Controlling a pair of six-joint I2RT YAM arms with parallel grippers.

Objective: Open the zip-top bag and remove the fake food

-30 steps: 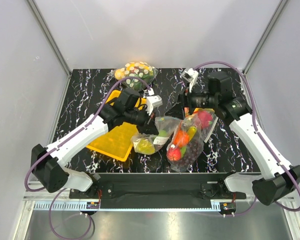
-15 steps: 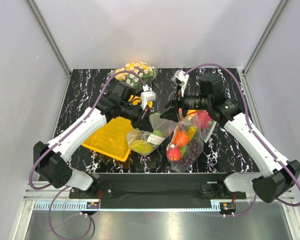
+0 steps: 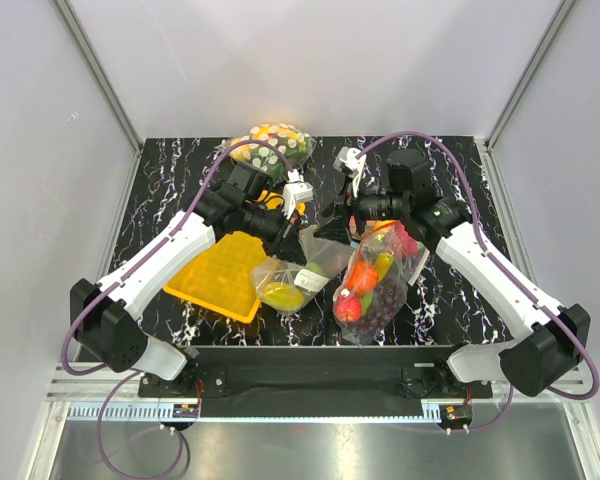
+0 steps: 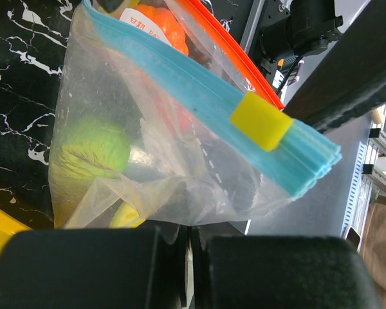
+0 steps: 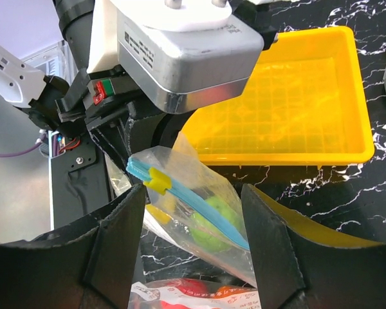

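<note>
Zip-top bag (image 4: 148, 167), pinched at one edge by the left gripper (image 4: 190, 235); the spread-open right gripper (image 5: 193, 193) has been brought nearer its zip strip (image 4: 180, 77).

Place: you're looking at a lab robot cell.
Walls: plain white panels (image 3: 310, 60), aluminium posts (image 3: 99, 75), behind your jaws.
Table: black marbled top (image 3: 165, 180) under them.
</note>
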